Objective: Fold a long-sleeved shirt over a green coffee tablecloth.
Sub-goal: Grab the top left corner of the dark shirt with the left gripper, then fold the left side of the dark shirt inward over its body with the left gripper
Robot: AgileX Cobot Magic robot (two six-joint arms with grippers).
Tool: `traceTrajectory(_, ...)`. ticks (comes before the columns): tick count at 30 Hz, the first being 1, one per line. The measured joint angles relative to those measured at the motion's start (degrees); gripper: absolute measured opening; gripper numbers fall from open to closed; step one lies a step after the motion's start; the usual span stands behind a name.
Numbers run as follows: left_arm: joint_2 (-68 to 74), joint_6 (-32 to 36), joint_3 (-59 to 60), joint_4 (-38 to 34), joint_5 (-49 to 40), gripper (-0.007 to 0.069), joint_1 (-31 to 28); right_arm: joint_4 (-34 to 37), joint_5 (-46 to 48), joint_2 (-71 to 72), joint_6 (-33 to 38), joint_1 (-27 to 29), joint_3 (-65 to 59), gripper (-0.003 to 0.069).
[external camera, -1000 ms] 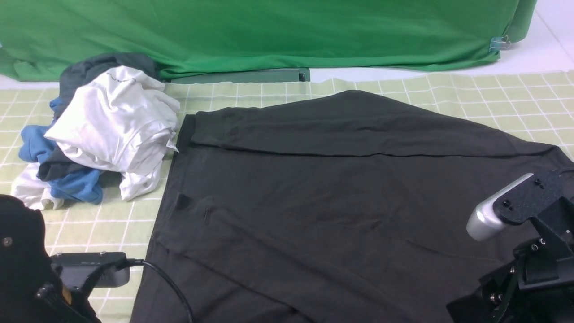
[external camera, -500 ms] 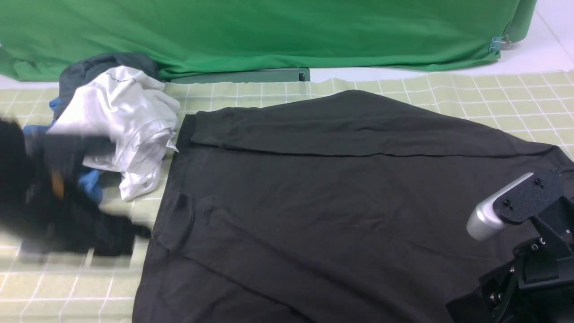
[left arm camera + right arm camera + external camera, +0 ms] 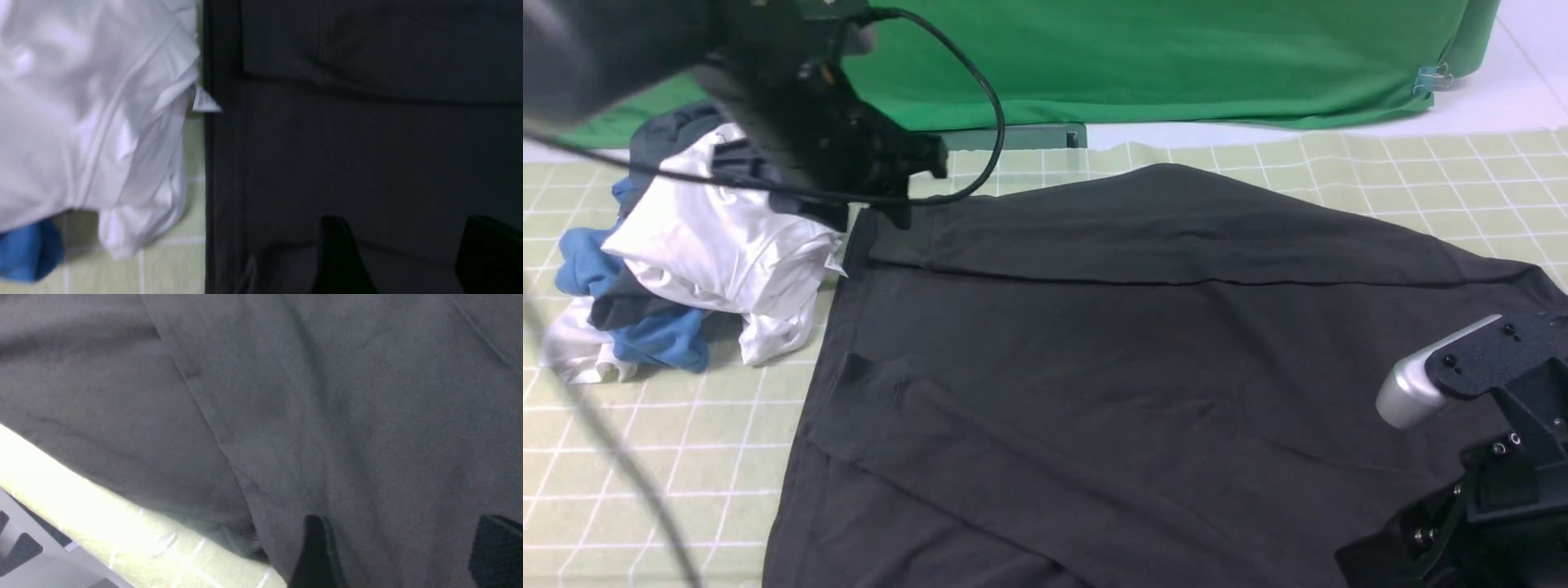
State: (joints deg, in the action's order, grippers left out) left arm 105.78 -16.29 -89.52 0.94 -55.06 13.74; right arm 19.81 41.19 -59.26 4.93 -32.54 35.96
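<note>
Nearest, at the bottom right of the front view: right arm low over the long-sleeved shirt [image 3: 1135, 351], silver wrist camera [image 3: 1417, 388] on top. Right gripper [image 3: 404, 555] with jaws apart, nothing between them, only black fabric beneath. Not touching the fabric. In the right wrist view, the shirt's edge draped close to the near edge of the green coffee tablecloth [image 3: 163, 555], pale table frame [image 3: 36, 555] just past it.

Shirt spread flat over the middle and right of the tablecloth, cut off by the frame at the near side. 1 sleeve, the near sleeve [image 3: 1013, 474], folded diagonally across the body, cuff close to the left edge. The far sleeve [image 3: 1135, 237] folded straight across the far part, long fold line roughly parallel to the back. Left edge straight, slanting toward the near left.

Open room: bare checked cloth at the near left, from the shirt's left edge out to the frame border. Another bare strip at the far right, beyond the shirt's sloping far edge.

Further out on the left: heap of white, blue and dark grey garments [image 3: 711, 245] just beside the shirt's left edge, small white tag [image 3: 836, 261] touching that edge.

Above the heap and the shirt's far left corner: left arm, blurred, black cable [image 3: 999, 114] looping off it. Left gripper [image 3: 408, 261] spread wide and empty, fingertips [image 3: 335, 253] over the shirt below the far sleeve's fold.

Farthest: grey-green bar [image 3: 980, 137], then bright green fabric sheet [image 3: 1135, 57] along the back, blue clip [image 3: 1427, 79] at its right corner, white floor [image 3: 1503, 98] beside.
</note>
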Motion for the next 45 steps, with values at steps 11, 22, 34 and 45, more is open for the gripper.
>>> traceTrajectory(11, 18.91, 1.30, -15.03, -4.06, 1.07, 0.0382, -6.50, 0.19, 2.14, 0.00, -1.95, 0.00, 0.00, 0.0467)
traceTrajectory(22, 25.06, 1.68, -16.97, -4.21, 2.58, 0.0382, -6.92, 0.18, 2.38, 0.00, -2.82, 0.00, 0.00, 0.0467)
traceTrajectory(34, 25.28, 9.22, -17.08, -9.42, 2.75, 0.0060, -6.92, 0.18, 2.51, 0.00, -2.89, 0.00, 0.00, 0.0467)
traceTrajectory(45, 16.13, 12.60, -17.08, -10.18, -7.05, 0.0011, -6.86, -2.72, 1.08, 0.00, -3.08, 0.00, 0.60, 0.0454)
